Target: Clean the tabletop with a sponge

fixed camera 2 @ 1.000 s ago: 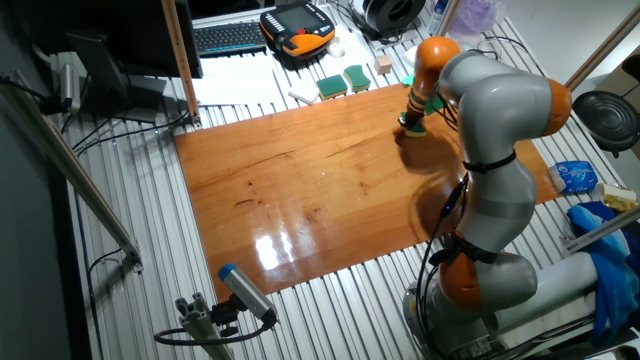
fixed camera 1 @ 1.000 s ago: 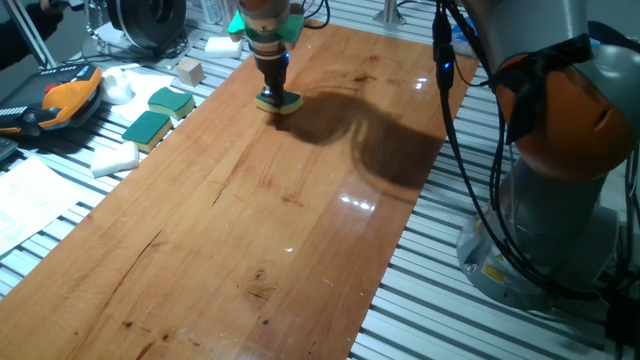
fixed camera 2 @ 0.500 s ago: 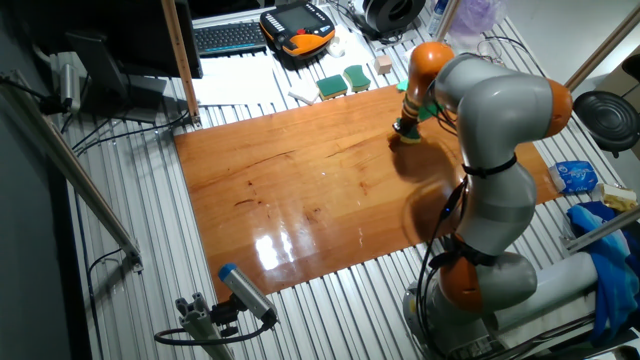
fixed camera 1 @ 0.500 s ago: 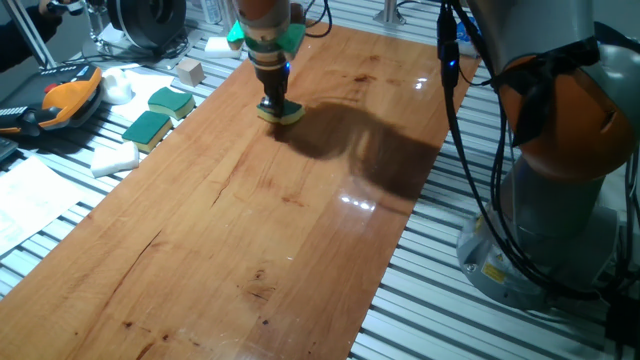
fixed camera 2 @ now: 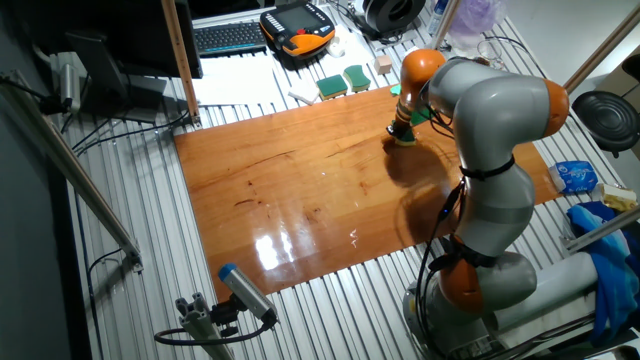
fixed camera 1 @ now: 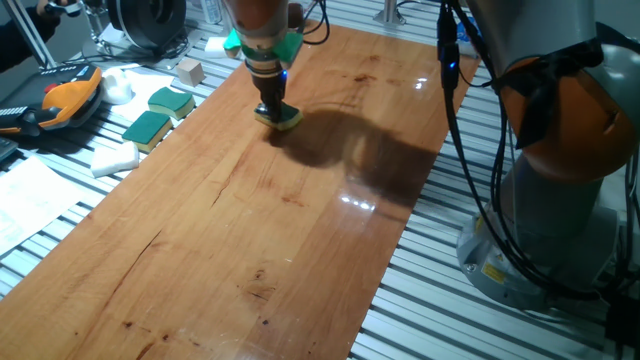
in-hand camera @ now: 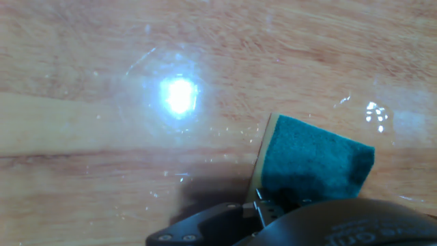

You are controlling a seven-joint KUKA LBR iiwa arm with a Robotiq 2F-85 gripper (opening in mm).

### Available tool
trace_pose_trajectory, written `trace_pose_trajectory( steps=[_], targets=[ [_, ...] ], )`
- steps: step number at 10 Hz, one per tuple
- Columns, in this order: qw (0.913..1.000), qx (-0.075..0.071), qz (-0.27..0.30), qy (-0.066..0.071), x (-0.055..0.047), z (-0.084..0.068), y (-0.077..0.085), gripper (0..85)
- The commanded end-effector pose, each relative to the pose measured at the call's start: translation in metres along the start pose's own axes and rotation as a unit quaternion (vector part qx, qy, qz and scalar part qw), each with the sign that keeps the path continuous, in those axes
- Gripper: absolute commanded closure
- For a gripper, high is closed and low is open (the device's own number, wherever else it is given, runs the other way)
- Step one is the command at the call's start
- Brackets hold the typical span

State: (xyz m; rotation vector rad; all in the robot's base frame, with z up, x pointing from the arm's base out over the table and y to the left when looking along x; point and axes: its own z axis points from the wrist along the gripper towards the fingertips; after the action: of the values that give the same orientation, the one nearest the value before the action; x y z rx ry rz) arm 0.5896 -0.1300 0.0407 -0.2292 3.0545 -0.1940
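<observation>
Sponge, a small teal-topped yellow foam block, sits directly beneath the two-finger gripper, clamped between its fingers and pressed on the glossy reddish-brown wooden tabletop. From the other fixed camera, most of the board lies ahead of the gripper; strokes should overlap. Hand camera shows the sponge skewed in the grip; keep downward pressure even so it sits flat.
</observation>
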Motion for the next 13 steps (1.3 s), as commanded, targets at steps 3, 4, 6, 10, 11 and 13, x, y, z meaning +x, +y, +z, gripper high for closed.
trace_pose_trajectory(
  steps=[3, 4, 6, 10, 11, 13],
  targets=[
    [1.0000, 0.004, -0.005, -0.003, -0.011, 0.006, -0.006, 85.0],
    [1.0000, 0.002, -0.009, -0.002, -0.015, 0.007, -0.011, 85.0],
    [0.9999, 0.000, -0.015, -0.003, -0.019, 0.009, -0.018, 85.0],
    [0.9998, -0.001, -0.020, 0.000, -0.022, 0.008, -0.022, 85.0],
    [0.9998, -0.001, -0.021, 0.002, -0.024, 0.006, -0.024, 85.0],
    [0.9997, -0.002, -0.023, 0.002, -0.025, 0.007, -0.027, 85.0]
  ],
)
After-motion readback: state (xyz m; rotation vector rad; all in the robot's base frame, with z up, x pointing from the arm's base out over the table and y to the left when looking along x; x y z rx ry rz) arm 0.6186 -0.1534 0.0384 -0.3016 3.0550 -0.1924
